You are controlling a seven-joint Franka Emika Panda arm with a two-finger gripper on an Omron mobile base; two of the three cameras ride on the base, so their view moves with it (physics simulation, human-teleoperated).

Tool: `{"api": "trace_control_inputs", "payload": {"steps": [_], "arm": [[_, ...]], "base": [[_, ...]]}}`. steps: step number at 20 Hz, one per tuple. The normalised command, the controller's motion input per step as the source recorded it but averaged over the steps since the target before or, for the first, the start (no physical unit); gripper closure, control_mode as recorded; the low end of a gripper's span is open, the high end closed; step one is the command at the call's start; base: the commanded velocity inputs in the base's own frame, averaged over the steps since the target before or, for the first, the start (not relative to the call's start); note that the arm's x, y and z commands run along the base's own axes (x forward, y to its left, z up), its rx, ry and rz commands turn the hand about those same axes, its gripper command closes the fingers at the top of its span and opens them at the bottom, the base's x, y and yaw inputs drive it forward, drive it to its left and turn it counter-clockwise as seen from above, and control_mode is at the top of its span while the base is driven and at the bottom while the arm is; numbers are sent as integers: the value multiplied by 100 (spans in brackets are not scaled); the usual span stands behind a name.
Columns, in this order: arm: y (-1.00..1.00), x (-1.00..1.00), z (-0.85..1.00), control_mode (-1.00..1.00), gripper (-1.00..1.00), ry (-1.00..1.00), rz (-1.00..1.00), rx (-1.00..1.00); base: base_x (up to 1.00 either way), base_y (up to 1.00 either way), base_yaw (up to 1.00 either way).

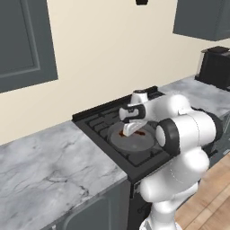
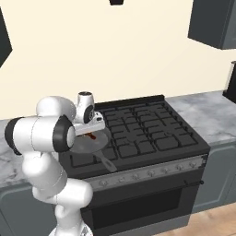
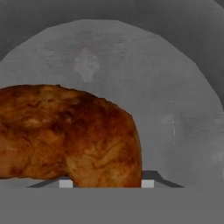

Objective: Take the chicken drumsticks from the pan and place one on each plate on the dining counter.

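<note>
One pan point(image 1: 132, 140) is present, a round shallow grey one, resting on the black grates of the stove point(image 2: 152, 133) toward its left side in the right base view. Its thin handle point(image 2: 107, 162) points toward the stove's front edge. In the hand view the pan's grey floor point(image 3: 144, 87) takes up most of the frame, and brown roasted chicken point(image 3: 70, 135) lies on it at lower left, very close to the camera. Whether that mass is one drumstick or two lying together cannot be told. From the base views only a small reddish-brown patch point(image 1: 137, 133) shows inside the pan beneath the hand.

One gripper point(image 1: 128, 131) is lowered into the pan, directly over the chicken. Its fingertips point(image 3: 65, 183) appear as pale tips at the bottom of the hand view, on either side of the meat's lower edge. Whether they are pressing on the chicken cannot be told.

One stove, with an oven door point(image 2: 138, 203) below a row of knobs. A grey-white marble desk point(image 1: 49, 161) runs on both sides of it, over dark grey cabinet fronts. The wall point(image 2: 115, 50) behind is cream. Dark grey wall cabinets point(image 1: 202, 18) hang at the upper corners. One dark appliance point(image 1: 215, 67) stands on the desk at the right of the left base view. Wooden floor point(image 1: 211, 197) shows at lower right.
</note>
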Motion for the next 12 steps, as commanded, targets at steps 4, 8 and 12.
{"api": "trace_control_inputs", "payload": {"steps": [4,8,12], "arm": [[-7,-63,87,-100,100,-5,1,12],[0,-97,48,-100,100,-18,-1,0],[0,-90,46,-100,100,-9,-6,0]], "base": [[0,0,0],[0,0,0],[0,0,0]]}}
